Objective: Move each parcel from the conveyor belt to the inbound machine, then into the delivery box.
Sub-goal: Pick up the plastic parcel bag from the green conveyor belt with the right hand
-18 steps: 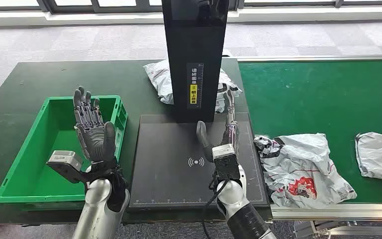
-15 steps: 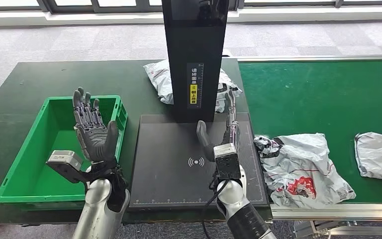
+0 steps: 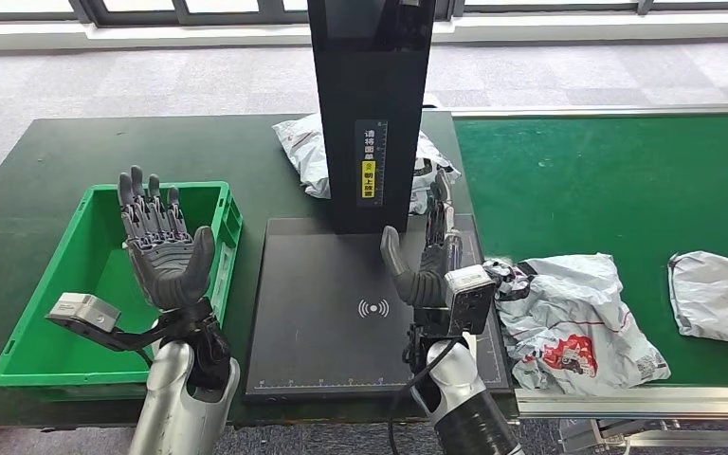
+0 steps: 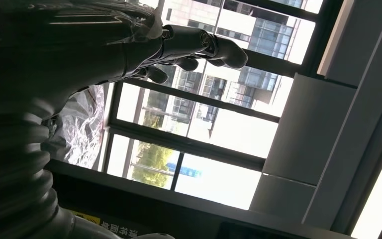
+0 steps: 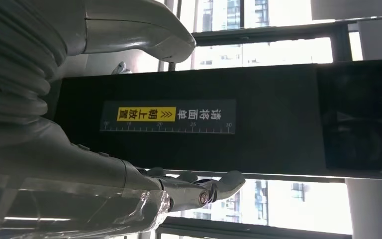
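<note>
**Both hands up and empty, parcels waiting on the belt**

Since about half a second earlier, both arms had shifted a bit: the left hand [image 3: 159, 248] slid out toward the green delivery box [image 3: 38, 322], and the right hand [image 3: 427, 261] rotated so its wrist camera block swung round toward the belt side. Nothing on the table seemed to move apart from the far parcel, which had crept along a touch, so the belt was probably running.

Left hand was raised, palm toward the head camera, fingers spread wide, holding nothing. Right hand was also upright over the inbound machine's black scan plate [image 3: 322, 284], fingers apart and empty, with the machine's tall black column [image 3: 372, 104] right behind it. Looked like a neutral "ready" pose to me, keeping both hands off the plate so nothing blocked the scan mark.

Where the parcels were: one crumpled grey bag, the near parcel [image 3: 578, 322], lay on the green conveyor belt [image 3: 607, 180], just beside the plate's edge and close to the right hand. The far parcel [image 3: 720, 299] sat further along the belt. A third bag [image 3: 308, 152] was lying behind the column on the dark table [image 3: 152, 147].

My guess is the right hand goes for the near one first, since it's the obvious reach.
</note>
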You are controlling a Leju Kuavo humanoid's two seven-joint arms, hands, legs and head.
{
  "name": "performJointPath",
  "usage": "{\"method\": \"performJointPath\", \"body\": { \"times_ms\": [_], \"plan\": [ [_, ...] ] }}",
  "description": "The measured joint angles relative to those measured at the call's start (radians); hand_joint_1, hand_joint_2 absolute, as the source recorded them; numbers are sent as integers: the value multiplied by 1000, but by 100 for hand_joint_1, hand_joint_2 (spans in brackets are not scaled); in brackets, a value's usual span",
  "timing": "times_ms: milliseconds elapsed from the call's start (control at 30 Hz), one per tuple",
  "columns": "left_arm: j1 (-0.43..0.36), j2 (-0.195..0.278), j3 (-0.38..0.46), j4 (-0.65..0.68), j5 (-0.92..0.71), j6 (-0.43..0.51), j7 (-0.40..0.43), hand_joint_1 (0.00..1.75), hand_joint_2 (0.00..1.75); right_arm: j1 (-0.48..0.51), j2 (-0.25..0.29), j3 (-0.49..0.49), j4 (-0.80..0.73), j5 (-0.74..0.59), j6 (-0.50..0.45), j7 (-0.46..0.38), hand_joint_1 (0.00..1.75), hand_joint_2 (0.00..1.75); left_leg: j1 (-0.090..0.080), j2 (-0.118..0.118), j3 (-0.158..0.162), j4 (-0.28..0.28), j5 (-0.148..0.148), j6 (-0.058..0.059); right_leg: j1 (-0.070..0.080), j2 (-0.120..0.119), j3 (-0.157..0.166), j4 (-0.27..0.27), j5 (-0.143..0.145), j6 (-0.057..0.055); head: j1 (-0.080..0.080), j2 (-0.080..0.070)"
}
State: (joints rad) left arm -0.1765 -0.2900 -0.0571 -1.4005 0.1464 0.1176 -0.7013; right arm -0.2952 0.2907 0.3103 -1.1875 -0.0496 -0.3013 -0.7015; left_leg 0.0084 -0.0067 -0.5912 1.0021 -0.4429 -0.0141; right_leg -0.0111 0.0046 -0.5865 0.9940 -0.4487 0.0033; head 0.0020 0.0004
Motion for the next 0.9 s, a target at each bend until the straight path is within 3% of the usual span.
{"method": "performJointPath", "body": {
  "times_ms": [433, 500, 633, 700, 767, 833, 900],
  "plan": [
    [1, 10, 0, 13, -21, -46, 0, 0, 175, 1, -7, -1, -1, 78, -19, -1, 0, 175, 0, 0, 0, 0, 0, 0, 0, 0, 0, 0, 0, 0, 0, 0],
    [1, 10, 0, 11, -42, -38, 0, 0, 175, -2, -9, 2, 0, 121, -84, -1, 0, 175, 0, 0, 0, 0, 0, 0, 0, 0, 0, 0, 0, 0, 0, 0],
    [6, 10, 1, -1, -97, -19, 0, 0, 175, -31, -33, 9, 36, 288, -325, 3, 0, 175, 0, 0, 0, 0, 0, 0, 0, 0, 0, 0, 0, 0, 0, 0],
    [13, 10, 2, -7, -111, -13, 0, 0, 175, -38, -45, -13, 49, 427, -375, 31, 0, 175, 0, 0, 0, 0, 0, 0, 0, 0, 0, 0, 0, 0, 0, 0],
    [20, 10, 3, -12, -122, -7, 0, 0, 175, -39, -40, -95, 38, 713, -391, 75, 0, 175, 0, 0, 0, 1, 0, 0, -1, 0, -1, 0, 1, 1, 0, 0],
    [24, 9, 7, -17, -129, -1, 1, 0, 175, -46, -26, -250, 22, 1096, -398, 126, 0, 175, -1, -2, 0, 1, 0, 0, 0, -1, 0, 0, 0, 1, 0, 0],
    [28, 6, 16, -29, -137, 5, 8, 0, 175, -53, -15, -427, 10, 1378, -399, 182, 0, 175, 0, -5, 0, 1, 0, 1, 0, -4, 2, 0, 0, 1, 0, 0]
  ]
}}
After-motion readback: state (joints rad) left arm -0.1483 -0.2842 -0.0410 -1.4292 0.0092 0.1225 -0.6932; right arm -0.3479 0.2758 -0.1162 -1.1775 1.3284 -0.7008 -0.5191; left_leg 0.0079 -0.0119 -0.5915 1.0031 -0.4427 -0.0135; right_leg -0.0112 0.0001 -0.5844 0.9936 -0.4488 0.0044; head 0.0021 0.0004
